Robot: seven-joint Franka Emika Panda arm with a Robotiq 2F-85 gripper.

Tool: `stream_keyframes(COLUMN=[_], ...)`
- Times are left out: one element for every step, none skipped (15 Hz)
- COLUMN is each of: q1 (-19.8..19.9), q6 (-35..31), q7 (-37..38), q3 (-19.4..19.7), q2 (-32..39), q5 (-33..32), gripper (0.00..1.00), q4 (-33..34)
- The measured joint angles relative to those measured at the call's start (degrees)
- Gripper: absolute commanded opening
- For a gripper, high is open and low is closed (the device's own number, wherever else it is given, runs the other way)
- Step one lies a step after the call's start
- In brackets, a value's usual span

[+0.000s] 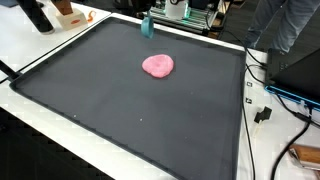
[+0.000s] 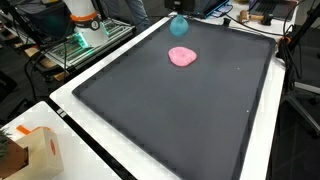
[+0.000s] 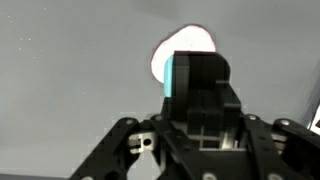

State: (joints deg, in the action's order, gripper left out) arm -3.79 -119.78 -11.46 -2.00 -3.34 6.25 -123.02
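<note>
In an exterior view a black mat (image 1: 120, 115) covers most of a white worktop (image 1: 40, 108). A pink lump (image 1: 158, 66) lies flat on the mat, toward its far half and well clear of every edge. The thing held in the gripper (image 1: 147, 28) shows as a small teal shape over the far rim of the mat, apart from the lump. Cables (image 1: 262, 95) trail along the worktop beside the mat's edge.

In an exterior view from another side, the pink lump (image 2: 182, 57) again sits on the mat (image 2: 190, 120), with the held thing (image 2: 179, 27) blurred and teal just beyond it, near but not touching. A cardboard box (image 2: 35, 150) stands on a separate table beside the worktop; it carries a small red mark, too small to read.

In the wrist view the gripper (image 3: 197, 70) fills the lower middle, dark, its fingers drawn toward the centre with a teal strip on one side. The fingers clamp the teal thing. The pink lump (image 3: 190, 40), washed out pale, shows just past the fingertips on the grey mat (image 3: 70, 70).
</note>
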Motion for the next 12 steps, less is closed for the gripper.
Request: stream_keyframes(q1=[0.8,1.6,2.6,3.5,4.5,5.6,6.6,7.6,8.7,9.6,10.6,11.5], q6=[0.0,0.0,0.0,0.0,0.0,0.1,0.2,0.5,1.0,1.6,2.4,3.3], q7=[-3.6,-6.9,-10.0,-13.0,-15.9,-18.6,-21.2,-23.3,-25.3,-27.3,-29.0,-30.5], q3=[1.2,2.3,3.3,4.1,4.9,5.5,6.0,6.4,6.7,6.9,7.0,7.1], q2=[0.8,1.6,2.5,3.5,4.4,5.4,6.4,7.4,8.5,9.6,10.6,11.7], q5=[3.4,6.7,9.6,12.6,15.3,17.9,20.2,22.3,24.2,26.0,27.5,28.9], gripper=[0.25,0.25,0.25,0.25,0.25,0.25,0.25,0.25,0.25,0.25,0.25,0.25], q4=[0.1,0.1,0.1,0.2,0.2,0.2,0.3,0.3,0.5,0.8,1.1,1.5])
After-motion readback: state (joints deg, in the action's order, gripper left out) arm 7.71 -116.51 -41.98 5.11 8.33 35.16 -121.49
